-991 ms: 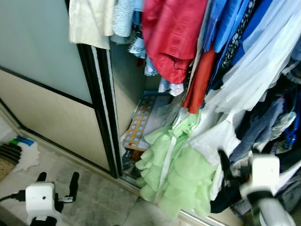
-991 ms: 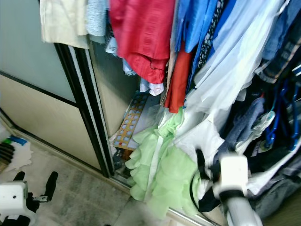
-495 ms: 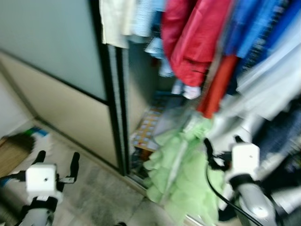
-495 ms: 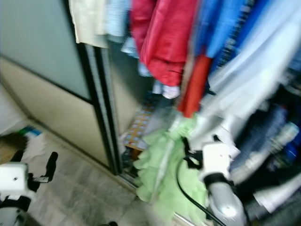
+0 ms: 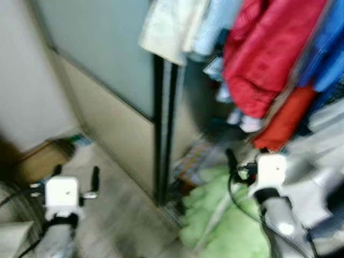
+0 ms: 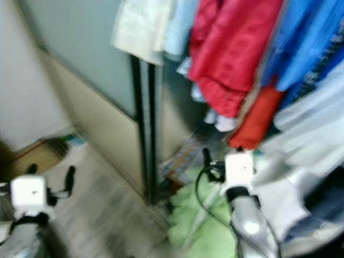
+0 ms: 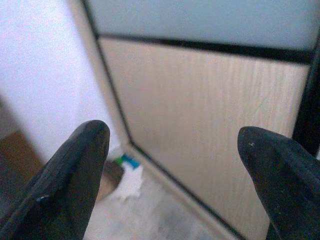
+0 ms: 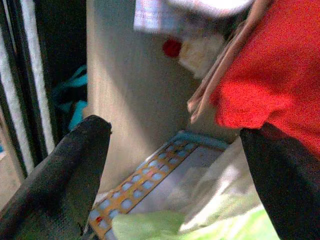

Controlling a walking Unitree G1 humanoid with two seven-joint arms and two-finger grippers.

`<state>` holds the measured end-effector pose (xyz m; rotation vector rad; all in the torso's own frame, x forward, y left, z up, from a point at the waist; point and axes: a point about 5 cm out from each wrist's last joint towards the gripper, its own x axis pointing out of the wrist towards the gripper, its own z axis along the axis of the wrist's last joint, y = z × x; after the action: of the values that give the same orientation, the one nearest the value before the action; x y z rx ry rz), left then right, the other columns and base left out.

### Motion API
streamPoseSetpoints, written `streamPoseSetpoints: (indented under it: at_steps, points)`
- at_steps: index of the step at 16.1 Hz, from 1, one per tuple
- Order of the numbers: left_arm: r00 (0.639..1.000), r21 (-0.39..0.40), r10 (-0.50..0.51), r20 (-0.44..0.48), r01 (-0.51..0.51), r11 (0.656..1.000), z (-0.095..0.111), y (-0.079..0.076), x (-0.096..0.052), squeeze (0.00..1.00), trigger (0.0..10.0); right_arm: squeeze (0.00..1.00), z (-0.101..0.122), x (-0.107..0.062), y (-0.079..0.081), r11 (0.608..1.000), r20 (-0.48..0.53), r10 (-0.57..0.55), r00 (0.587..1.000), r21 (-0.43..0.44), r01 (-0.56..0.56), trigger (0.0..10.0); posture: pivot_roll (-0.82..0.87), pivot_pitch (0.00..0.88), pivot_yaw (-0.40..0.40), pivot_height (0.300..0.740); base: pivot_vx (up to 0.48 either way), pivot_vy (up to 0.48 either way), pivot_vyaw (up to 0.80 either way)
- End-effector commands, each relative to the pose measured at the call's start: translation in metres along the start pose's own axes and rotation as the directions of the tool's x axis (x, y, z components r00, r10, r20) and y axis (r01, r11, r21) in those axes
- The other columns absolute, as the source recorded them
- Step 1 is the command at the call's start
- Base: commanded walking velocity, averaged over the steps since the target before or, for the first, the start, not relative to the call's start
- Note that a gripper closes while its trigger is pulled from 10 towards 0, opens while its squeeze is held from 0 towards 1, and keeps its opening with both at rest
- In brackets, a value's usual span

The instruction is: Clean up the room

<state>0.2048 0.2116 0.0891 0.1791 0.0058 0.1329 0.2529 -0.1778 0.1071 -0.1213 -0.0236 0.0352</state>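
We stand in front of a big closet with a sliding door (image 5: 102, 80) that is grey on top and pale wood below, with a black frame (image 5: 164, 134) at its edge. Our head views are blurry. Inside the closet many clothes hang close together: a big red garment (image 5: 269, 59), blue shirts (image 6: 317, 43) beside it on our right, a cream top (image 5: 169, 27) and a light blue one (image 5: 212, 24) on our left of the red one, and an orange-red piece (image 5: 285, 121) hanging lower down. A pale green ruffled garment (image 5: 226, 226) lies bunched at the bottom of the closet and spills over its edge toward the floor. Behind it a flat board with rows of little blue dots (image 8: 135, 192) leans on the closet's inner wall. On the grey floor (image 5: 123, 215) by the white wall we see a brown box (image 5: 40, 161) and a small white cloth with something blue and green next to it (image 7: 127, 175). Our left gripper (image 5: 75, 177) is held well above the floor in front of the door, its two black fingers (image 7: 65, 175) spread wide apart with nothing between them. Our right gripper (image 8: 175, 180) is up near the green garment, pointing into the closet, its fingers (image 8: 60, 175) wide apart too and holding nothing
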Motion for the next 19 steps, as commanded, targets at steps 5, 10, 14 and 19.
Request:
streamPoseSetpoints:
  at_steps: [5,10,14,19]
  points:
    - [0.999,0.075,-0.051,-0.007,0.051,0.996,0.000,-0.004,0.008,0.00,10.0,0.00,0.007,0.013,0.005,0.999,0.046,0.005,0.999,0.031,-0.006,10.0,-0.01,0.040,-0.041,0.740,0.000,0.000,0.80]
    - [0.999,0.103,-0.037,0.003,0.036,0.994,0.002,-0.003,0.012,0.00,10.0,0.00,0.003,0.011,0.003,0.997,0.042,-0.047,0.998,0.061,0.045,10.0,-0.01,0.054,0.017,0.740,0.000,0.000,0.00]
    - [0.999,0.099,-0.040,-0.002,0.040,0.994,0.002,-0.004,0.014,0.00,10.0,0.00,0.003,0.010,0.002,0.998,0.041,-0.035,0.999,0.060,0.033,10.0,-0.02,0.065,-0.001,0.740,0.000,0.000,0.00]
    - [1.000,0.074,-0.006,0.004,0.006,0.997,0.004,-0.002,0.009,0.00,10.0,0.00,0.005,0.013,0.007,0.999,0.044,0.017,0.999,0.046,-0.019,10.0,0.00,0.088,-0.049,0.740,0.000,0.000,0.00]
